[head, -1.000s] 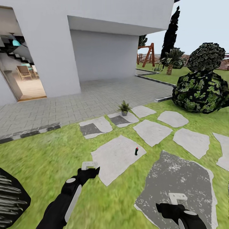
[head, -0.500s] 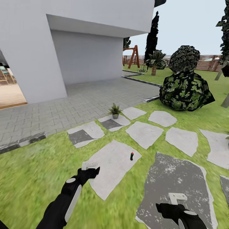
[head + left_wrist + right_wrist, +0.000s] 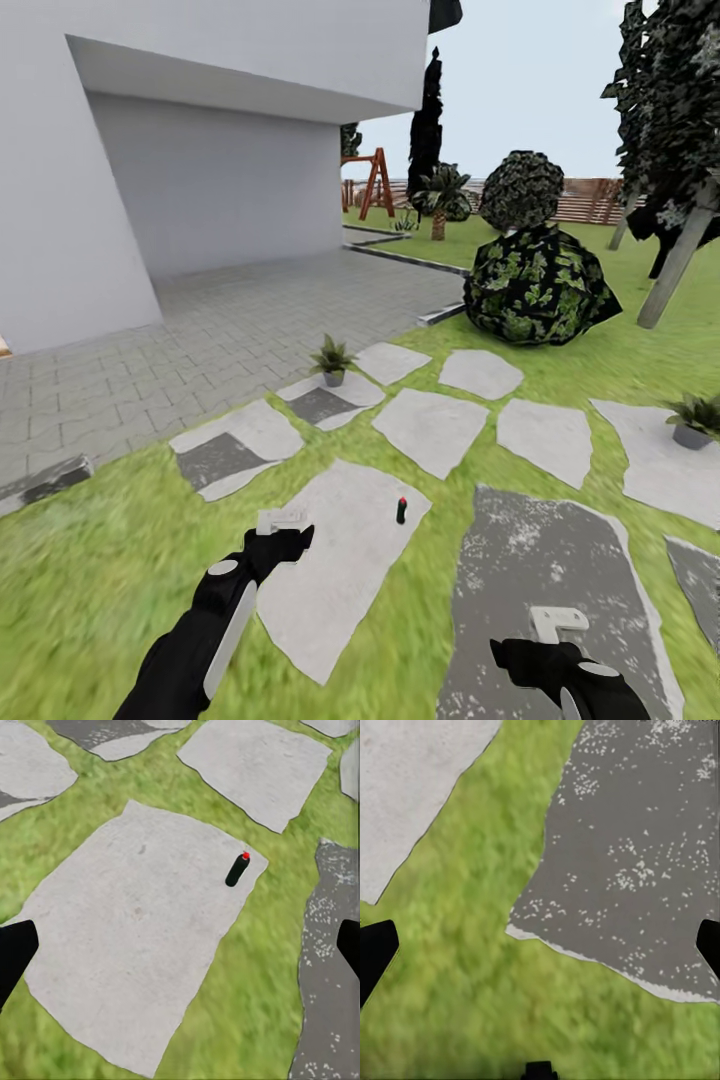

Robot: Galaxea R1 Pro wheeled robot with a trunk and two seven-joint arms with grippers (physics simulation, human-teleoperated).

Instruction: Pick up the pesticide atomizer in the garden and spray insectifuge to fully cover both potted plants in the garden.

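Swinging right, the head camera is now bringing a second potted plant (image 3: 692, 420) into view at the far right. Left pincer (image 3: 281, 520) is hovering wide open, holding nothing, over a pale stepping stone (image 3: 330, 560). Near potted plant (image 3: 332, 360) is sitting beyond it. Pesticide atomizer (image 3: 401, 510) is probably standing upright on that stone's right edge. Right pincer (image 3: 556, 622) is hanging wide open over a dark stone (image 3: 560, 560).

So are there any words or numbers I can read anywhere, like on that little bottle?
None can be read.
The pesticide atomizer standing on the stepping stone: too small to show any label text, in the head view and the left wrist view alike.
House wall: plain, no sign or number.
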